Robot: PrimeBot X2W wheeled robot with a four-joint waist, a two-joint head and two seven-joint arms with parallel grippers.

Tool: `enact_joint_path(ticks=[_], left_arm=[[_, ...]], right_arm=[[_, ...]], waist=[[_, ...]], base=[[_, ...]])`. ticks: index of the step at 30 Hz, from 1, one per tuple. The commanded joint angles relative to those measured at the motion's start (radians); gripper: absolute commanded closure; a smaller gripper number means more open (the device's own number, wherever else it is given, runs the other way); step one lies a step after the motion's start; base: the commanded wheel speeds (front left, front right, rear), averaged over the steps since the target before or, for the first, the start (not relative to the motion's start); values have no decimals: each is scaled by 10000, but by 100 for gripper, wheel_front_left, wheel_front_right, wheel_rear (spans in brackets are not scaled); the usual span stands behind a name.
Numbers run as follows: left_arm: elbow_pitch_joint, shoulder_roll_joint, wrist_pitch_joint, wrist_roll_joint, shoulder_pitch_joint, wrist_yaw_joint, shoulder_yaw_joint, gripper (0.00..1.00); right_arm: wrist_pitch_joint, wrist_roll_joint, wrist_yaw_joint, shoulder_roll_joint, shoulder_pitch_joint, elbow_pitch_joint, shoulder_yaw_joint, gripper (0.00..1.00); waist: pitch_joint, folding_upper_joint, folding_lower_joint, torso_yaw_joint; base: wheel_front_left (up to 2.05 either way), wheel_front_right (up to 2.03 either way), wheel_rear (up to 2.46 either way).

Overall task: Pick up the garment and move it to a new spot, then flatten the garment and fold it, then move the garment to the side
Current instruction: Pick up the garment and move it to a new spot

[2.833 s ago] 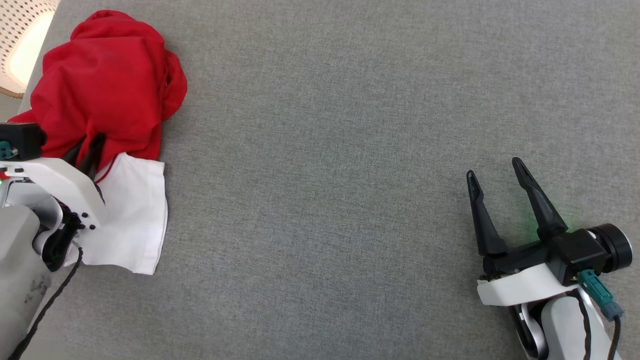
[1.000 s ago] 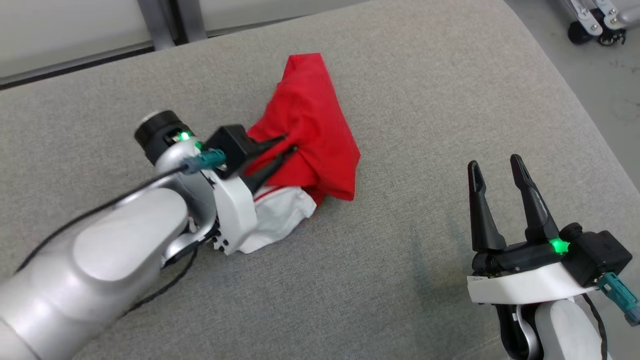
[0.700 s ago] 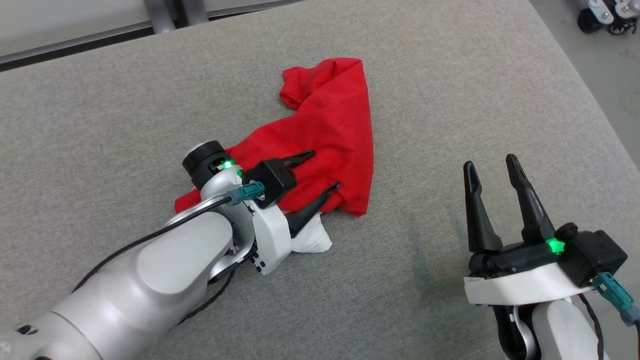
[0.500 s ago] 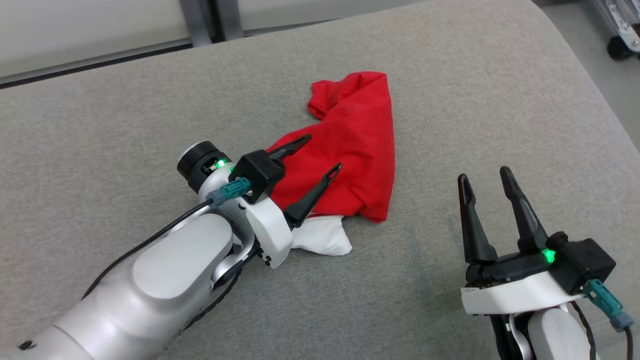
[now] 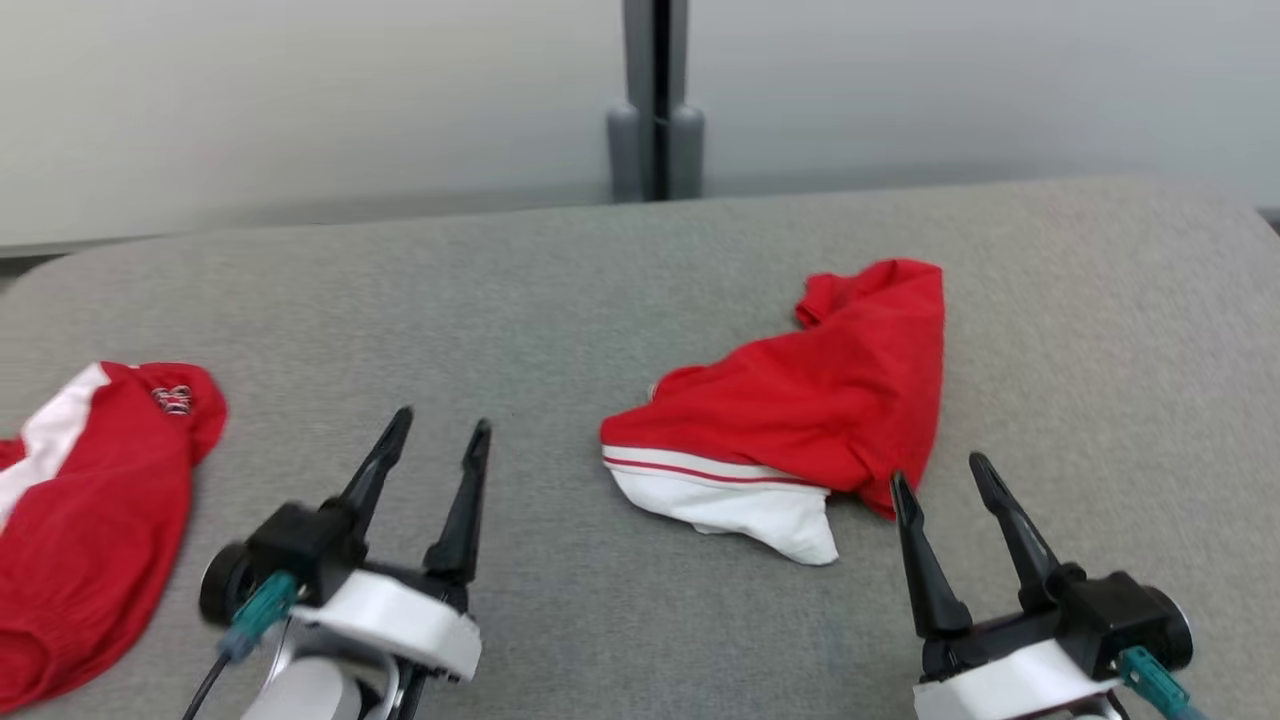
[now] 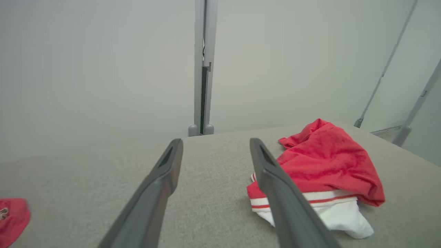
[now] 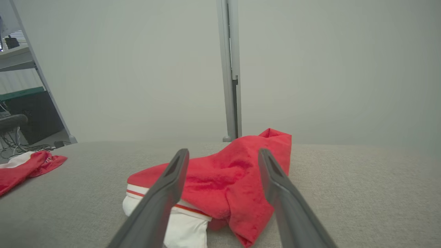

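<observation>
Left of the garment (image 5: 800, 410), the emblem (image 5: 172, 399) on a second garment (image 5: 100, 520) is unreadable.

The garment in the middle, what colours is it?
Red, with a white part and a thin red stripe. The garment shows best in the head view.

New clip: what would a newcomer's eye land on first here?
A crumpled red and white garment lies loose on the grey padded surface, right of centre in the head view. A second red garment sits at the far left edge. The left gripper and right gripper stand open and empty below, the right one near that garment.
</observation>
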State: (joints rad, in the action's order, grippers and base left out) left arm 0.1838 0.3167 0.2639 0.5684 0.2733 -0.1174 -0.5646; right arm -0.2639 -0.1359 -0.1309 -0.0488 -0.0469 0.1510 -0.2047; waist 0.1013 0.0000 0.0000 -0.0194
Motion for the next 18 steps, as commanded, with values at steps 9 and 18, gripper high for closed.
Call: enact_joint_path(ticks=[9, 18], left_arm=[[-1110, -1644, 2, -2152, -3192, 484, 3718, 0], [-1400, -2529, 4, -3747, -5130, 1545, 5268, 0]], right_arm=[[-10, 276, 3, -25, 771, 66, 271, 0], [-10, 125, 3, -22, 1491, 127, 470, 0]], waist=[[-1295, 0, 0, 1010], [-1913, 0, 0, 630]], base=[[0, 0, 0], [0, 0, 0]])
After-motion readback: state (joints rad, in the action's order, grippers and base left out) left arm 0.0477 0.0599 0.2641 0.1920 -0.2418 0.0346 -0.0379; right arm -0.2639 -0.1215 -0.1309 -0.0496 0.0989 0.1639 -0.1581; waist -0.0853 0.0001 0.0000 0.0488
